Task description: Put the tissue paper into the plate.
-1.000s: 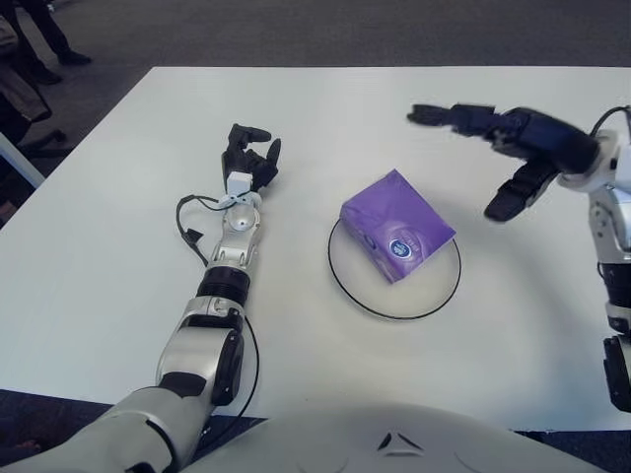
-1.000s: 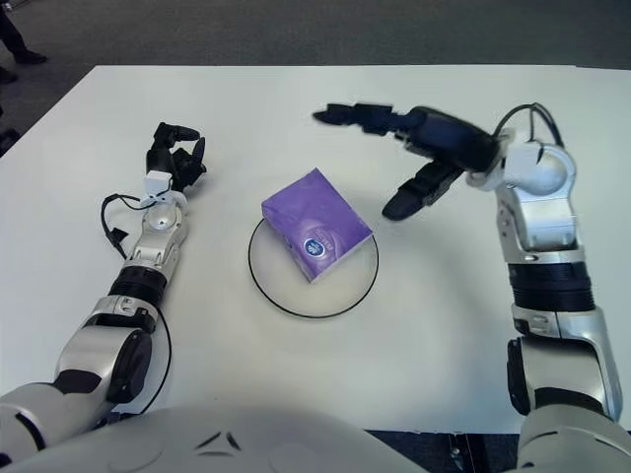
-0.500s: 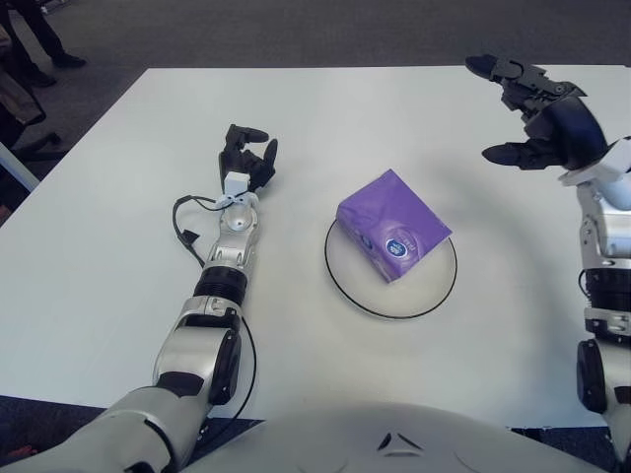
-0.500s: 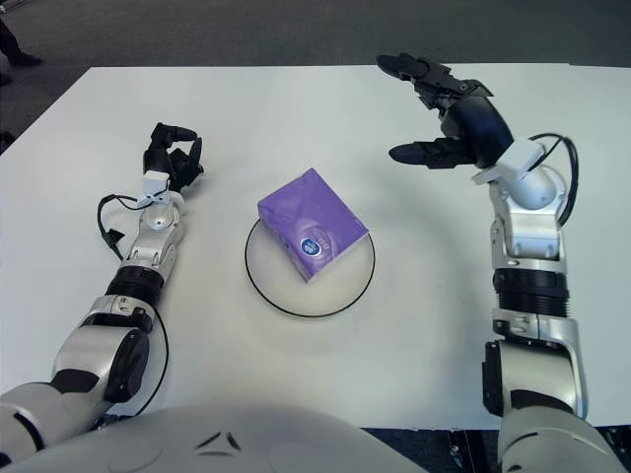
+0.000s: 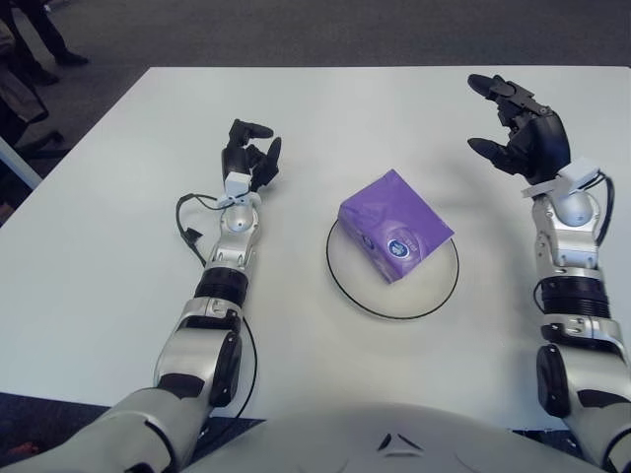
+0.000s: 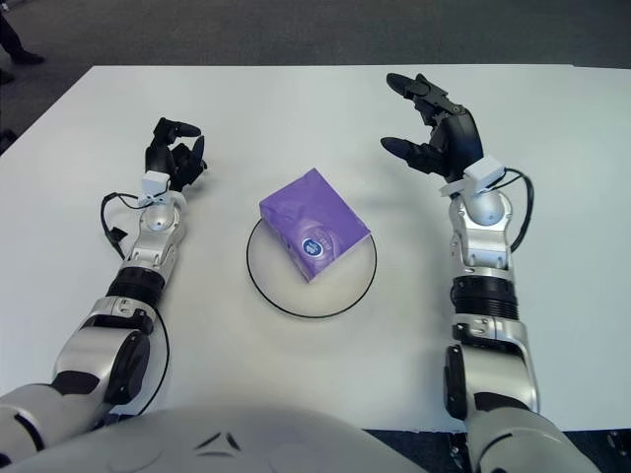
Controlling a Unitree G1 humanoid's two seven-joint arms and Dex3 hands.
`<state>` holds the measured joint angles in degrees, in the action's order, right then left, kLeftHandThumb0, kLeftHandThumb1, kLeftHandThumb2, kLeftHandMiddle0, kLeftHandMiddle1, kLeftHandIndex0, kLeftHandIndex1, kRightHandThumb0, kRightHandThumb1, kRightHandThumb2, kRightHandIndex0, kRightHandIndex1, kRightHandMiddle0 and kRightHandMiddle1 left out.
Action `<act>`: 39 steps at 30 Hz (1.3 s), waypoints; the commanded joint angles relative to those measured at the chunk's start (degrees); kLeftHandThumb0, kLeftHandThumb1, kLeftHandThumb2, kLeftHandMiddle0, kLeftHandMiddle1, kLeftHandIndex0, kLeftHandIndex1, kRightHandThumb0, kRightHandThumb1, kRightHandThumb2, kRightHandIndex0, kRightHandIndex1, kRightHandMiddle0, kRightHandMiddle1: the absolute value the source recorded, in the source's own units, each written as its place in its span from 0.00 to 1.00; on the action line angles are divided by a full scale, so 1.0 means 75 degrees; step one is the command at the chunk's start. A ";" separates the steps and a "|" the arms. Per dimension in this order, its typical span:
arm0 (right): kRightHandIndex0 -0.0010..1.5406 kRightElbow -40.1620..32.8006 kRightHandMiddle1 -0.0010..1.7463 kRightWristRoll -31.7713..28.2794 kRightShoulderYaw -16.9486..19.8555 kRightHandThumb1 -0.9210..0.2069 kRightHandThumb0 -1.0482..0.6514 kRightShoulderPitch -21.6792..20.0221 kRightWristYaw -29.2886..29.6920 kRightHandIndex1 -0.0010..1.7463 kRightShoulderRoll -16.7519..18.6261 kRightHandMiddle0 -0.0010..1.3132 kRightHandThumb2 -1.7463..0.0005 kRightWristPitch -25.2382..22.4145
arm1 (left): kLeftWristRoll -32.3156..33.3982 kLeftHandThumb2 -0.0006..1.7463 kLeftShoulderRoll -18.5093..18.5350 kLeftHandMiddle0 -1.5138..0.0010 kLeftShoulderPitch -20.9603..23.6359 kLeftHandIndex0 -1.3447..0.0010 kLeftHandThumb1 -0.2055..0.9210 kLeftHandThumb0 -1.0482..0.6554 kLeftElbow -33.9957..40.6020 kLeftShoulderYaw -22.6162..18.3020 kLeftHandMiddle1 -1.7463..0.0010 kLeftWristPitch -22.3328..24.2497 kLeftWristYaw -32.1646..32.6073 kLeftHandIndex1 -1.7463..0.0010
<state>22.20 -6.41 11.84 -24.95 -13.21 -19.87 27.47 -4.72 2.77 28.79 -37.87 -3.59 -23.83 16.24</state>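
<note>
The plate — a round white dish with a dark rim — lies on the tabletop between the two hands, nearer the robot than either of them. In it sits the tissue pack, a purple box with a small round mark on the side that faces the robot. The pack stands tilted on the plate, and its far corner reaches past the far rim.

The right hand is held up to the right of the plate and beyond it, well apart from the pack. Its dark fingers are spread and lightly bent, and it holds nothing. The forearm below it runs back toward the robot, to the right of the plate.

The left hand shows to the left of the plate, also farther out than the pack, with its fingers curled in and nothing in them. A thin black cable loops beside its wrist on the left.

The tabletop is white and plain, and it fills most of both views. Beyond its far edge lies a dark grey carpet. At the far left corner, well past the left hand, a person's legs and shoes show on the carpet.
</note>
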 commanded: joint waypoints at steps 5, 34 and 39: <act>0.57 0.0512 0.64 -0.0003 0.0286 0.00 0.43 0.0215 0.0816 0.09 0.0638 0.35 0.82 0.0756 | 0.0033 0.26 -0.0185 0.46 -0.0751 0.69 0.93 0.40 -0.0245 0.0107 0.00 -0.0350 -0.0356 0.11; 0.38 -0.1418 0.84 -0.0018 0.0109 0.00 0.61 0.1700 0.2009 0.74 0.1495 0.22 0.85 -0.1910 | 0.0453 0.26 -0.0419 0.42 -0.0995 0.71 0.94 0.40 -0.0144 -0.0078 0.00 -0.1307 -0.0824 0.10; 0.38 -0.1598 0.84 -0.0063 0.0109 0.00 0.61 0.1808 0.2018 0.74 0.1507 0.23 0.85 -0.2417 | 0.0474 0.26 -0.0429 0.42 -0.1023 0.71 0.95 0.40 -0.0157 -0.0092 0.00 -0.1374 -0.0863 0.10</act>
<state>9.90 -6.12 12.95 -15.29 1.75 -10.68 11.70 -1.28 0.94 27.53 -35.94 -4.36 -33.31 10.17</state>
